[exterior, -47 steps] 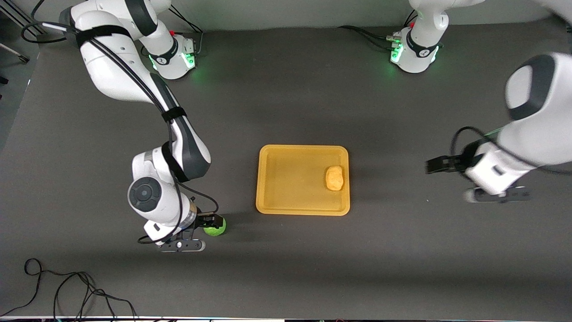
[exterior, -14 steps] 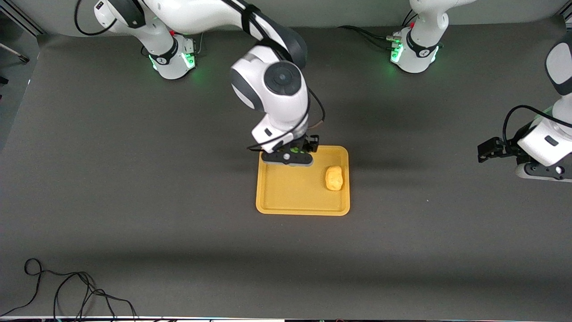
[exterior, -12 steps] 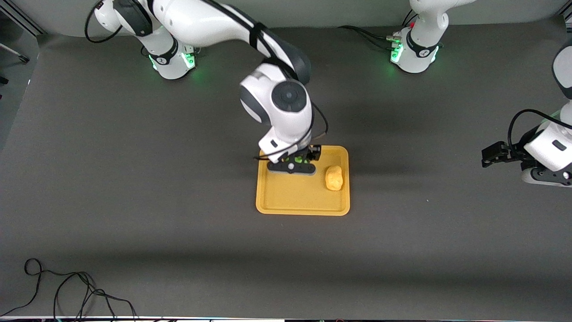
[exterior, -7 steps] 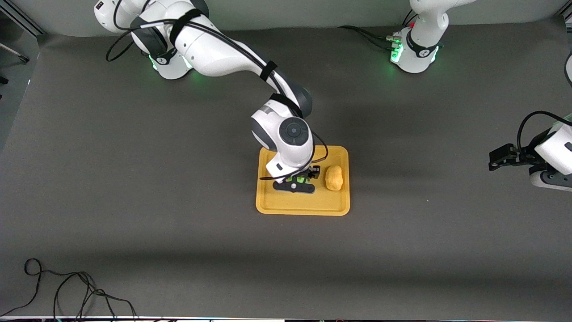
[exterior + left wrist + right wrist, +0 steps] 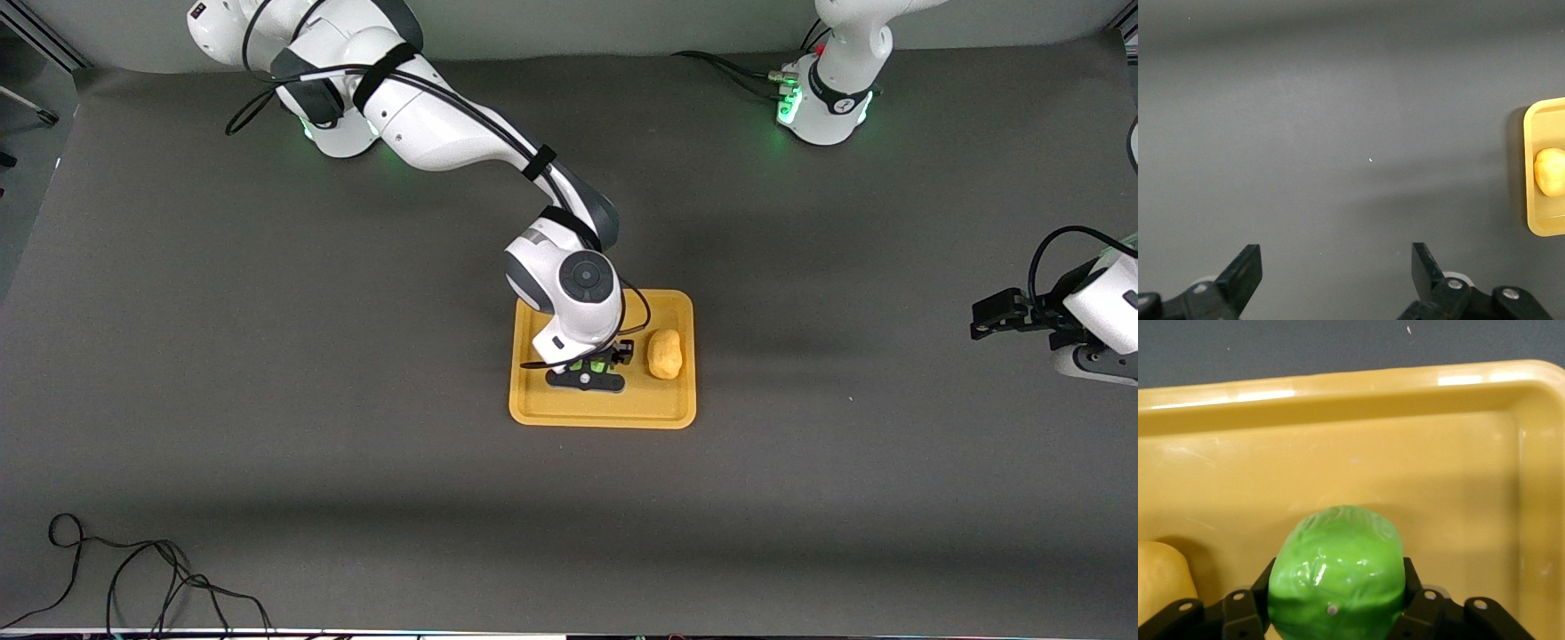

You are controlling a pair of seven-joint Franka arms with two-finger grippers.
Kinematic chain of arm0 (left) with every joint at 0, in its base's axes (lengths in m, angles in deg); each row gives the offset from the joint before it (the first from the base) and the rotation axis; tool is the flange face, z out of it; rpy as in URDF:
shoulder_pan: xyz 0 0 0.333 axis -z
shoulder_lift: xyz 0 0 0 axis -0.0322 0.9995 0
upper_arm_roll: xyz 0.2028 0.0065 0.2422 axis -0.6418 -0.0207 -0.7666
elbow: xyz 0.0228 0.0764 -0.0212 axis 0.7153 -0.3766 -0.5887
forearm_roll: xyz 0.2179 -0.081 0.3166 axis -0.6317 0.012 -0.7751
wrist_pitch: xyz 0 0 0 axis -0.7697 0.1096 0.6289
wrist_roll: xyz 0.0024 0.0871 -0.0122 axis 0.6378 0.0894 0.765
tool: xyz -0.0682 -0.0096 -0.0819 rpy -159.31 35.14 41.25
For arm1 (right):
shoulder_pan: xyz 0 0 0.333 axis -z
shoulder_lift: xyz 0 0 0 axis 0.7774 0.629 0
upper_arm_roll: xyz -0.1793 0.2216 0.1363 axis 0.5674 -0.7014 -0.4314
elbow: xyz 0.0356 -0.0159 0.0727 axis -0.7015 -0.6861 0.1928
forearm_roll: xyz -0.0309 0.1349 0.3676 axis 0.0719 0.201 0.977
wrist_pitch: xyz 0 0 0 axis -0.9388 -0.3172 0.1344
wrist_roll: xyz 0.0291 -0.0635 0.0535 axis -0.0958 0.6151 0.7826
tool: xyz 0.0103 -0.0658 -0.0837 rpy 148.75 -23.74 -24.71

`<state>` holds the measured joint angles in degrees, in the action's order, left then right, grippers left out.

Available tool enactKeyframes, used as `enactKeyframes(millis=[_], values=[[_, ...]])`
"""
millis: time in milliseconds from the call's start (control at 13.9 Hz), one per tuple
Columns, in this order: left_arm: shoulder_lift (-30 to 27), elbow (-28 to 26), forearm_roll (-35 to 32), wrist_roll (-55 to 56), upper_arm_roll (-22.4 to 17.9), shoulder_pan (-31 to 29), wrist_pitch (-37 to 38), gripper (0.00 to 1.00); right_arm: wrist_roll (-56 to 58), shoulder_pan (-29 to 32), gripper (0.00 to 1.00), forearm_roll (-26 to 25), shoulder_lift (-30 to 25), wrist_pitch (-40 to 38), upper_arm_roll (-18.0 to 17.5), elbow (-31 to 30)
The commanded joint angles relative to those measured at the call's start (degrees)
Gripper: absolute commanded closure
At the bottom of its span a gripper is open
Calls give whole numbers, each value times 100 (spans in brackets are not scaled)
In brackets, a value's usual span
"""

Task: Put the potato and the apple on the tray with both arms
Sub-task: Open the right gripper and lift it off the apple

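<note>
Orange-yellow plastic tray (image 5: 603, 411) lying flat mid-bench on the dark grey bench (image 5: 356, 462). Loose black cable (image 5: 133, 578) coiled on the bench, nearer to the front camera than the tray, toward the right arm's end. Inside the tray: right gripper (image 5: 597, 364) lowered to the tray floor, fingers (image 5: 1418, 600) clamped on either side of the apple (image 5: 1337, 577), bright green and crinkled, seated at or just above the tray floor; contact with the floor not determinable. Potato (image 5: 665, 353), yellow-orange and lumpy, resting in the tray just beside the apple, toward the left arm's end, not touching the gripper. Left gripper (image 5: 1009, 314) waiting well apart from the tray, over bare bench at the left arm's end, fingers (image 5: 1245, 277) spread wide, holding nothing.
</note>
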<state>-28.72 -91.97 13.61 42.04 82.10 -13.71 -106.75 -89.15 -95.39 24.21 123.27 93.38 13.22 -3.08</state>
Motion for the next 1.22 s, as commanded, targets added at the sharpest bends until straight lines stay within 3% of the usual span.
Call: enactKeyframes(millis=[0, 216, 359, 647, 719, 1150], values=[[55, 145, 11, 122, 0, 9, 149, 0, -152, -20, 0, -58, -55, 94, 9, -50], [37, 136, 2, 114, 0, -18, 202, 0, -275, -2, 0, -49, -413, -168, 17, 3], [-6, 40, 2, 105, -288, 209, 193, 0, -276, 33, 0, -49, -844, -756, 17, 29], [-164, -127, 160, -18, -2097, 1912, 132, 0, -232, 208, 0, -49, -1959, -1916, 70, 29], [-208, -189, 169, -18, -2283, 2107, 79, 0, -206, 278, 0, -75, -2241, -2171, 61, 3], [-419, -198, 556, -431, -2303, 1969, 219, 0, 890, 901, 0, -75, -3542, -3833, 61, -276]])
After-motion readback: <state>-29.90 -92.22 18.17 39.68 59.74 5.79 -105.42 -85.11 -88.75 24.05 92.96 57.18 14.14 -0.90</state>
